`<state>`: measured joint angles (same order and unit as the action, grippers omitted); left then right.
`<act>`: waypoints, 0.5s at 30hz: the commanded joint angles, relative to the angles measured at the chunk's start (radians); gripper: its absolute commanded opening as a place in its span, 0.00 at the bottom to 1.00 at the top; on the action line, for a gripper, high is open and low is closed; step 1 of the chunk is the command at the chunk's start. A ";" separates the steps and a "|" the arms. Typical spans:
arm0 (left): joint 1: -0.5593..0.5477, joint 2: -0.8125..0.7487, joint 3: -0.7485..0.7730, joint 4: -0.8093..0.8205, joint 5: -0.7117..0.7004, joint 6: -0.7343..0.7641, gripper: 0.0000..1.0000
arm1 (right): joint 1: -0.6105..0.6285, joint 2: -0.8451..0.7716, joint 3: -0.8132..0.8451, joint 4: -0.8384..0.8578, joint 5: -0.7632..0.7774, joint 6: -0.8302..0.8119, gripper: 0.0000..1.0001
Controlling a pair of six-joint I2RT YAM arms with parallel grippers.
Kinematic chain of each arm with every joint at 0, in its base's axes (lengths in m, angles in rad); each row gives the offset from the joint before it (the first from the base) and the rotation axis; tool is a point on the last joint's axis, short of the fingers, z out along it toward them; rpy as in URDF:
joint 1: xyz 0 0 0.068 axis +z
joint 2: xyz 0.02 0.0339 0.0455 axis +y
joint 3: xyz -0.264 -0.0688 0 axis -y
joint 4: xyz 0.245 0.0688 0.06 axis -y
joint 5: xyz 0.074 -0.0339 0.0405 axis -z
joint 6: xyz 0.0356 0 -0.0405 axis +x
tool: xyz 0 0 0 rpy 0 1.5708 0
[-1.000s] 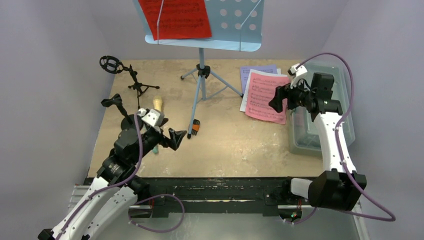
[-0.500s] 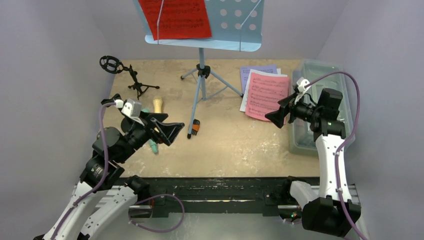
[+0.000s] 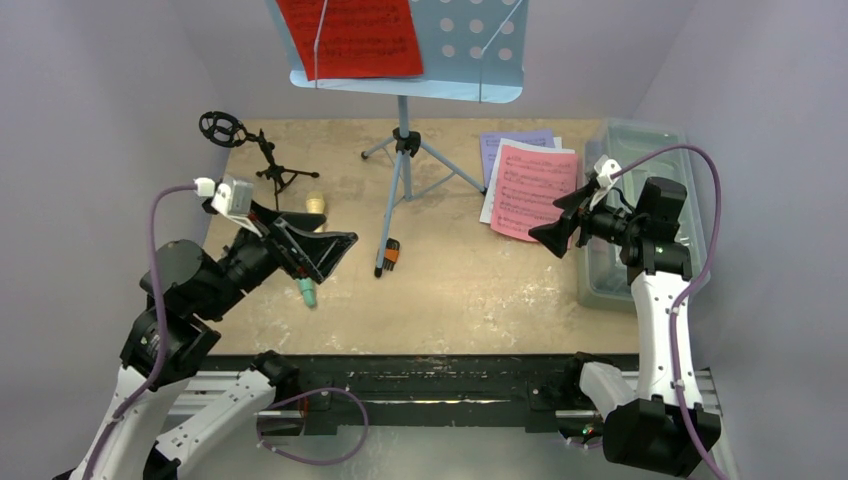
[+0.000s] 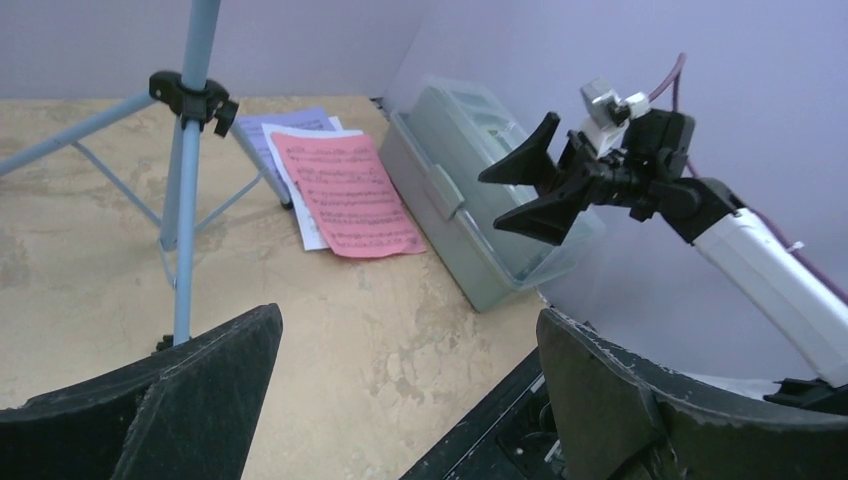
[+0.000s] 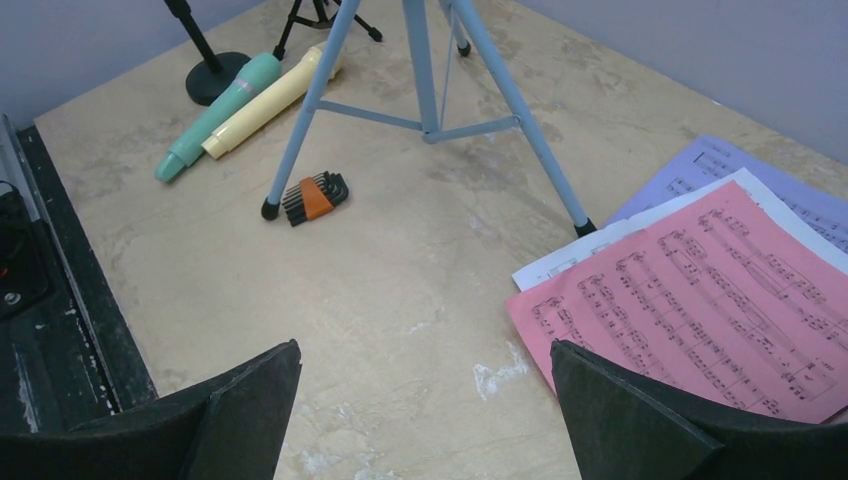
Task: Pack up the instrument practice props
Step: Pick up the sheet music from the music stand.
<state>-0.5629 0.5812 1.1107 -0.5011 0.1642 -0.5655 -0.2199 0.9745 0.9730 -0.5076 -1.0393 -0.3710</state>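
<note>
The light-blue tripod (image 3: 404, 165) stands at the back, and its perforated tray (image 3: 480, 50) carries a red page (image 3: 350, 35). Pink (image 3: 535, 190) and purple (image 3: 515, 140) pages lie flat beside the tub. The yellow microphone (image 5: 265, 100) and the mint-green one (image 5: 215, 115) lie side by side at the left. A small black microphone tripod (image 3: 265, 155) stands at the back left. My left gripper (image 3: 335, 258) hangs open above the microphones, holding nothing. My right gripper (image 3: 553, 218) is open and empty above the pink page's near edge (image 5: 700, 310).
The translucent grey tub (image 3: 625, 135) sits along the right wall, partly under my right arm. An orange-and-black hex key set (image 3: 388, 255) lies by the tripod's front foot. A black round-based stand (image 5: 215, 75) is near the microphones. A white page (image 5: 640, 235) lies between the pink and purple ones.
My left arm has drawn back to the left and lifted, its gripper still open. My right wrist has turned, with its gripper staying over the pink page.
</note>
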 commanded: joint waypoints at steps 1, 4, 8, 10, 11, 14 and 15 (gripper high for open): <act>0.005 0.044 0.153 -0.042 0.023 0.007 0.98 | -0.003 -0.010 0.004 0.004 -0.024 -0.028 0.99; 0.004 0.074 0.214 -0.056 0.019 0.027 0.98 | -0.002 -0.012 0.010 -0.011 -0.025 -0.043 0.99; 0.005 0.111 0.274 -0.083 0.005 0.065 0.98 | -0.003 -0.019 0.038 -0.063 -0.028 -0.096 0.99; 0.005 0.129 0.294 -0.094 -0.001 0.084 0.98 | -0.003 -0.015 0.076 -0.128 -0.018 -0.142 0.99; 0.005 0.134 0.300 -0.098 -0.003 0.093 0.98 | -0.003 -0.011 0.099 -0.171 -0.016 -0.171 0.99; 0.005 0.137 0.297 -0.100 -0.015 0.119 0.98 | -0.003 0.001 0.183 -0.332 -0.003 -0.264 0.99; 0.005 0.135 0.285 -0.098 -0.022 0.127 0.98 | -0.003 0.006 0.233 -0.405 0.012 -0.319 0.99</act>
<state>-0.5632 0.7063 1.3838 -0.5785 0.1642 -0.4950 -0.2199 0.9775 1.0569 -0.6865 -1.0374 -0.5182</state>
